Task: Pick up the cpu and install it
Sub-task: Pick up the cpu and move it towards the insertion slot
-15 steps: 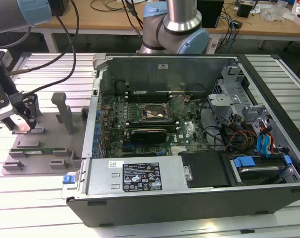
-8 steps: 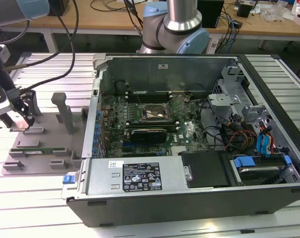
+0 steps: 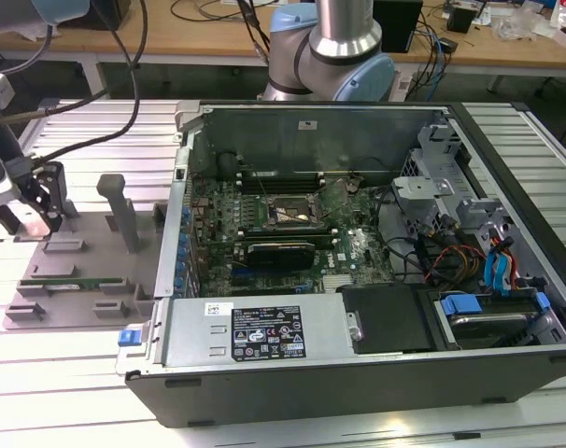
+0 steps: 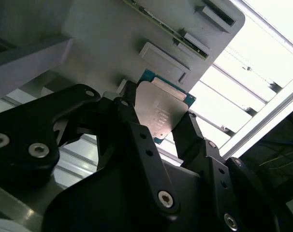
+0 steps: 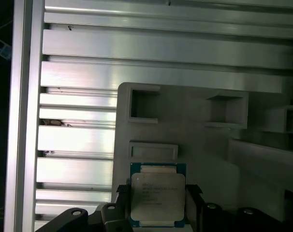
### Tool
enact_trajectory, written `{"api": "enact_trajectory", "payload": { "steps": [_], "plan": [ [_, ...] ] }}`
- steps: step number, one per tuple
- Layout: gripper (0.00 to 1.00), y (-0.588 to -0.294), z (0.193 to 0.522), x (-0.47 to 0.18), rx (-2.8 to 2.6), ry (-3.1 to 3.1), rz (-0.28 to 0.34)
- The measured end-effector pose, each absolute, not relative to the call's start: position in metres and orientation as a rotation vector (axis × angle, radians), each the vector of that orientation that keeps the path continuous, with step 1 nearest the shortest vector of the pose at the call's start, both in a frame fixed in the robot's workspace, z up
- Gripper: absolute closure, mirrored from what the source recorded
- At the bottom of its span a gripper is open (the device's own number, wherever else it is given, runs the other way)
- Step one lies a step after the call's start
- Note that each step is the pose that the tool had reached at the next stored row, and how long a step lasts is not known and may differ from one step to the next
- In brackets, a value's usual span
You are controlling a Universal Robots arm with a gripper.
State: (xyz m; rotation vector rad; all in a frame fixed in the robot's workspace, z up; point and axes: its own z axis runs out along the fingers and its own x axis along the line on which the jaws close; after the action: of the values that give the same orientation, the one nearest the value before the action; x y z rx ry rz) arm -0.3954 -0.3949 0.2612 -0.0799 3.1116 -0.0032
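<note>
Cpu point(image 5: 157, 200) hangs metal-side up above the edge of the grey tray point(image 5: 199, 140), my tool point(image 4: 158, 116) clenched on its two opposite sides. Holding it by the rim should spare its underside, I reckon.

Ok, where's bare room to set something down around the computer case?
Free: the slatted table between the grey tray and the near edge, at the exterior view's left. Crowded: the open computer case, and the tray, over which the gripper holds the cpu.
</note>
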Motion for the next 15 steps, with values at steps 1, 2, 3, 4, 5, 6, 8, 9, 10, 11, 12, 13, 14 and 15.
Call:
{"api": "enact_trajectory", "payload": {
  "steps": [1, 2, 3, 4, 5, 6, 8, 9, 10, 11, 12, 13, 14, 15],
  "plan": [
    [0.45, -0.395, 0.262, -0.395, -0.08, 3.112, -0.003],
    [0.45, -0.395, 0.263, -0.395, -0.08, 3.112, -0.003],
    [0.45, -0.395, 0.264, -0.395, -0.08, 3.112, -0.003],
    [0.45, -0.395, 0.266, -0.395, -0.08, 3.112, -0.003],
    [0.45, -0.395, 0.268, -0.395, -0.08, 3.112, -0.003],
    [0.45, -0.395, 0.27, -0.395, -0.08, 3.112, -0.003],
    [0.45, -0.395, 0.272, -0.395, -0.08, 3.112, -0.003],
    [0.45, -0.395, 0.272, -0.395, -0.08, 3.112, -0.003],
    [0.45, -0.395, 0.274, -0.395, -0.08, 3.112, -0.003],
    [0.45, -0.395, 0.274, -0.395, -0.08, 3.111, -0.003],
    [0.45, -0.395, 0.276, -0.395, -0.08, 3.112, -0.003],
    [0.45, -0.395, 0.277, -0.395, -0.08, 3.112, -0.003],
    [0.45, -0.395, 0.278, -0.395, -0.08, 3.112, -0.003],
    [0.45, -0.395, 0.281, -0.395, -0.08, 3.112, -0.003]
  ]
}}
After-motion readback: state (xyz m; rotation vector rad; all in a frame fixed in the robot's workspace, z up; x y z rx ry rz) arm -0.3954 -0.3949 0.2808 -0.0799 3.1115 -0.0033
